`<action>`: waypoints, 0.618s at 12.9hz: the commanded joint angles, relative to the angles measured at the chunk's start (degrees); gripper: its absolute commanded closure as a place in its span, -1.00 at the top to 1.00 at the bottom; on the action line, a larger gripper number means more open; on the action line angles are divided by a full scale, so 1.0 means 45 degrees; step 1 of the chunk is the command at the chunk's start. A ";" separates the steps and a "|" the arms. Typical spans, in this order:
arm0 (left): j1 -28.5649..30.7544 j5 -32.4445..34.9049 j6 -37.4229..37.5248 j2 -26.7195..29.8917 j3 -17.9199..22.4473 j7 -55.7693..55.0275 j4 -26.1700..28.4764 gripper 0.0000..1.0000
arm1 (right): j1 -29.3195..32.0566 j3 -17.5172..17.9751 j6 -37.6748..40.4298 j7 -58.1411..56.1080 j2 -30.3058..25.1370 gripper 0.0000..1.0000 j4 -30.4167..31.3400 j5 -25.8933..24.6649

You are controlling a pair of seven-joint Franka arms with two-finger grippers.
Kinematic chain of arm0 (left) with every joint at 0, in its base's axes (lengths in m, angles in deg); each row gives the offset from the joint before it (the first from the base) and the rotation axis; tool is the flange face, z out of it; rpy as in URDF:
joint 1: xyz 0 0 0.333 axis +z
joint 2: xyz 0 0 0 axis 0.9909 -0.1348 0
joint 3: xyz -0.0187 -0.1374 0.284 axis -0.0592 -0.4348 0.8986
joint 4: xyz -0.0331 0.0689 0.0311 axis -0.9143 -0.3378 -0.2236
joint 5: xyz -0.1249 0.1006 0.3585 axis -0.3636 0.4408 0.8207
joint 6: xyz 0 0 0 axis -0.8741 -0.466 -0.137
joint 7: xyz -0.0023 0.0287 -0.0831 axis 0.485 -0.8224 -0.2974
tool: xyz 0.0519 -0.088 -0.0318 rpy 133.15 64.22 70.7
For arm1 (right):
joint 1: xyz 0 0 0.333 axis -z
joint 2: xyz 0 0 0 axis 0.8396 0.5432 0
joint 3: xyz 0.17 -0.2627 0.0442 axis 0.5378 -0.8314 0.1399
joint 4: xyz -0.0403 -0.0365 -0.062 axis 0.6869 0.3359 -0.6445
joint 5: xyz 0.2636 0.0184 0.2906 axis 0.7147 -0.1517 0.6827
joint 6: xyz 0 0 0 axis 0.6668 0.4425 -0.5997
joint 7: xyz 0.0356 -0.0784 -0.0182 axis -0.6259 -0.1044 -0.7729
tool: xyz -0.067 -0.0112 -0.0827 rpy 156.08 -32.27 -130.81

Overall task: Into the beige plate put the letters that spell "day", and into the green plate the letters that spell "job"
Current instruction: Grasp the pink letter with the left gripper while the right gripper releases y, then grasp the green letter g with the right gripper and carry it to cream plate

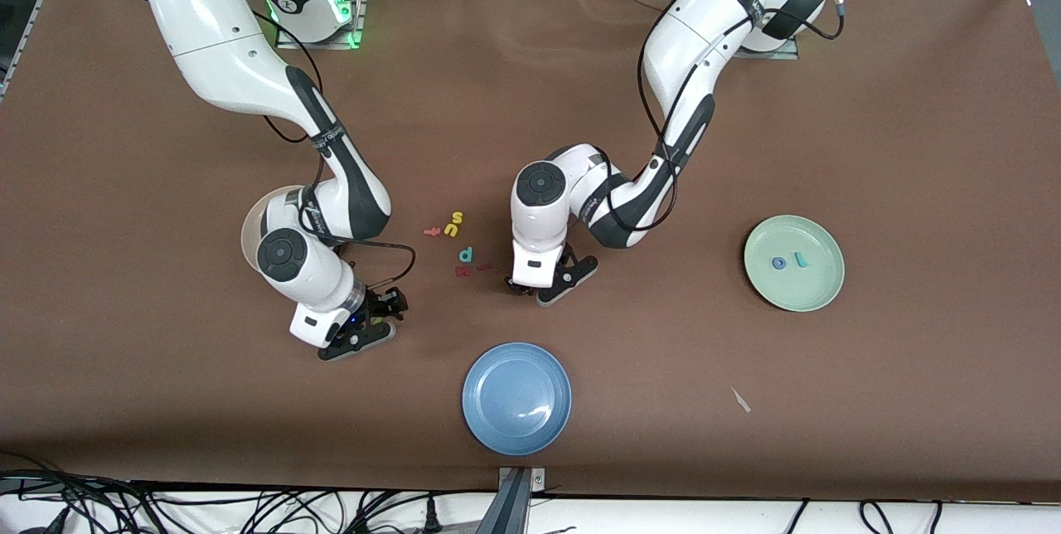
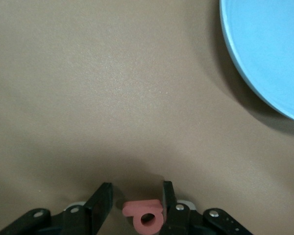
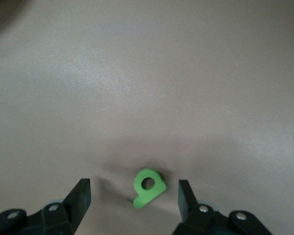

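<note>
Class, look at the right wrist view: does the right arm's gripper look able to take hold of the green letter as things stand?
Probably yes. The right gripper is open, with the green letter lying on the brown table between its fingers, nothing else near it. Closing should catch it.

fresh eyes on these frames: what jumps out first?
Both grippers are low over small foam letters near mid-table: the left gripper brackets a salmon-red "b", the right gripper straddles a green rounded letter, fingers apart. The pale mint-green plate at the left arm's end holds two letters; the round blue plate sits nearest the front camera.
</note>
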 commanded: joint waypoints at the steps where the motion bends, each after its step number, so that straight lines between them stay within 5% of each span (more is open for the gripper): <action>1: -0.0173 -0.0245 0.0055 -0.0225 0.0157 0.0206 -0.0477 0.03 | 0.0024 -0.0002 -0.0032 -0.0296 0.0261 0.51 -0.0382 0.0088; 8: -0.0289 -0.0264 0.0055 -0.0263 0.0137 0.0186 -0.0575 0.04 | 0.0024 -0.0080 -0.0636 -0.0316 0.0320 0.30 -0.0050 0.0030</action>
